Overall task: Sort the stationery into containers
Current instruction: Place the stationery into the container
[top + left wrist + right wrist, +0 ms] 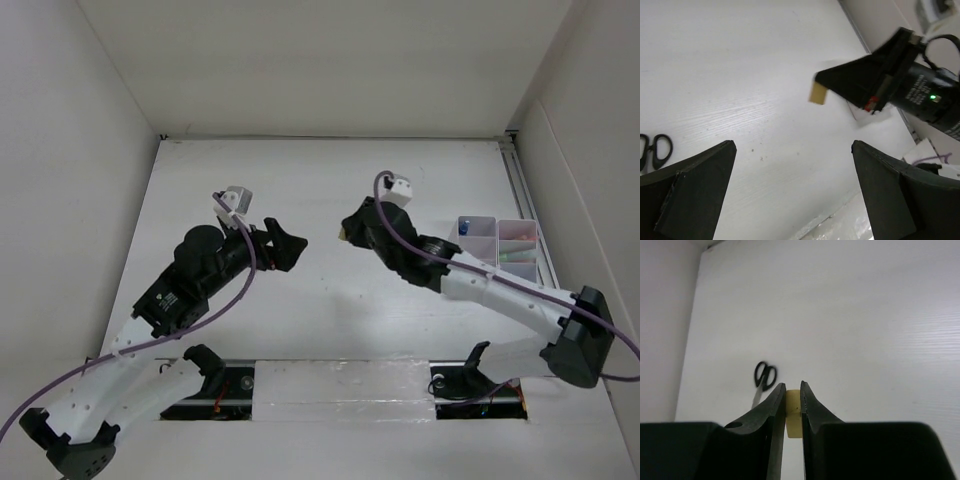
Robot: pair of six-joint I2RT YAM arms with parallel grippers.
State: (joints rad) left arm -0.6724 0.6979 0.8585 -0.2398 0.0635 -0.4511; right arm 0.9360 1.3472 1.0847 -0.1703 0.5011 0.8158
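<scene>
Right hand (792, 390) nearly closed, pinching the tiny yellow eraser block (793, 415) at its fingertips, above mid-bench (300, 180). Left hand (794, 147) spread wide and empty, facing the eraser from the left without touching it. Black-handled scissors (765, 375) lie flat further left. The organiser (497, 240) sits far right, well apart from the eraser.

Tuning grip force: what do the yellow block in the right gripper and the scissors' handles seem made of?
Yellow block: pale, matte, opaque; likely rubber eraser, though no dent shows. Scissors handles: plain black loops, probably moulded plastic; too blurred for finish.
</scene>
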